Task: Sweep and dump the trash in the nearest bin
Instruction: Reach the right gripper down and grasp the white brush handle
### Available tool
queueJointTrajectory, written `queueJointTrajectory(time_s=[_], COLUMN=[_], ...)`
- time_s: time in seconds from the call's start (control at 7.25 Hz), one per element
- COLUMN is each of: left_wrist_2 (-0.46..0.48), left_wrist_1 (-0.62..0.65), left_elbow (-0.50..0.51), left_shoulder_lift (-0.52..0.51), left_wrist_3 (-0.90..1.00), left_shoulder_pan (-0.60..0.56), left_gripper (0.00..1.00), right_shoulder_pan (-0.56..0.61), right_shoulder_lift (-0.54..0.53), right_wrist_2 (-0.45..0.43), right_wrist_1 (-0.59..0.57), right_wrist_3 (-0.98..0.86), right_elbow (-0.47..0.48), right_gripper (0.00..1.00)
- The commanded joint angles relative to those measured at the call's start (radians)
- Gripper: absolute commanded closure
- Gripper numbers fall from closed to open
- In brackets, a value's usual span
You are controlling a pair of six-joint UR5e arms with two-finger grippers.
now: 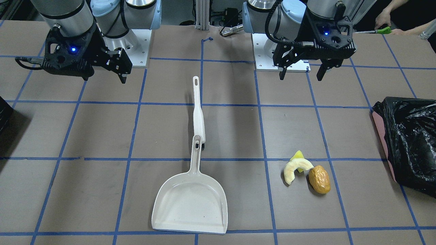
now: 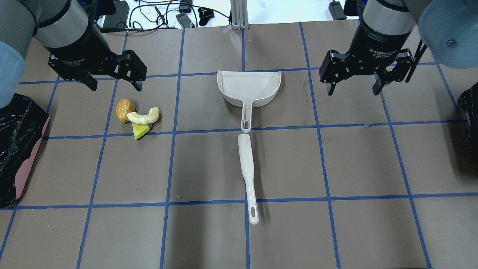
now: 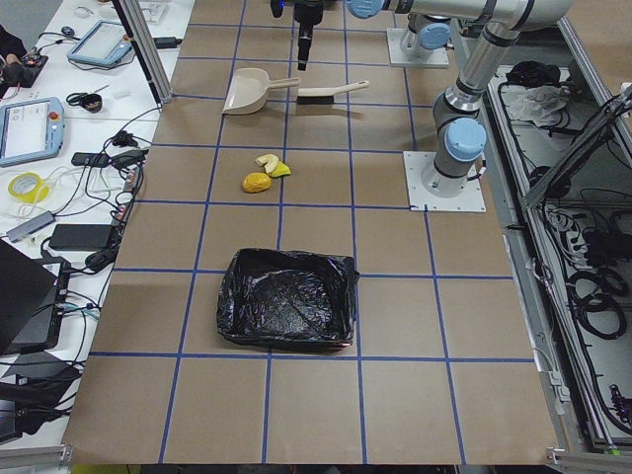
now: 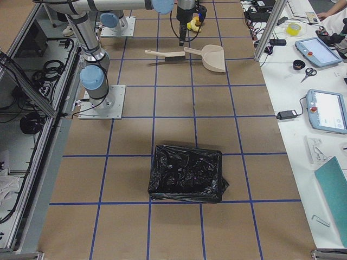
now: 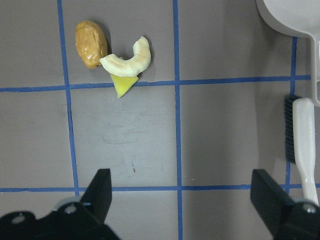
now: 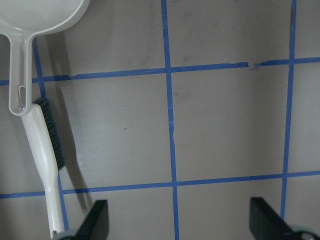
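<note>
The trash lies in a tight cluster on the brown table: a pale curved slice (image 2: pixel 143 116), a yellow chunk (image 2: pixel 139 131) and a brown-orange lump (image 2: pixel 124 109); the left wrist view shows the same cluster (image 5: pixel 116 56). My left gripper (image 2: pixel 115 84) hangs open above the table, just beyond the trash, holding nothing. The bin (image 2: pixel 18 149), pink-sided with a black bag, stands at the table's left end. A white dustpan (image 2: pixel 249 87) and a white brush (image 2: pixel 248 173) lie in the middle, the dustpan's handle at the brush's bristle end. Right of the dustpan, my right gripper (image 2: pixel 353 89) is open and empty.
A second black-lined bin (image 4: pixel 187 173) stands at the table's right end, its edge showing in the overhead view (image 2: pixel 471 106). Blue tape lines grid the table. A person's hands (image 1: pixel 386 20) are behind the robot's left base, off the table.
</note>
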Motion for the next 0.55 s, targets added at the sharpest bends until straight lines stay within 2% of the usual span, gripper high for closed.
queueJointTrajectory(time_s=[0.0,0.14,0.41], left_wrist_2=[0.002,0.002,0.0], left_wrist_1=[-0.003,-0.037,-0.042], left_elbow=[-0.001,-0.001,-0.001], left_shoulder_lift=[-0.003,-0.001,-0.006], left_wrist_3=[0.005,0.004,0.002], left_shoulder_pan=[0.0,0.0,0.0], left_gripper=[0.0,0.0,0.0], right_shoulder_pan=[0.043,0.105,0.231], right_shoulder_lift=[-0.003,0.008,0.046], right_wrist_2=[0.012,0.012,0.013], right_wrist_1=[-0.009,-0.02,-0.151], right_wrist_3=[0.004,0.013,0.063], right_elbow=[0.035,0.043,0.1], right_gripper=[0.0,0.0,0.0])
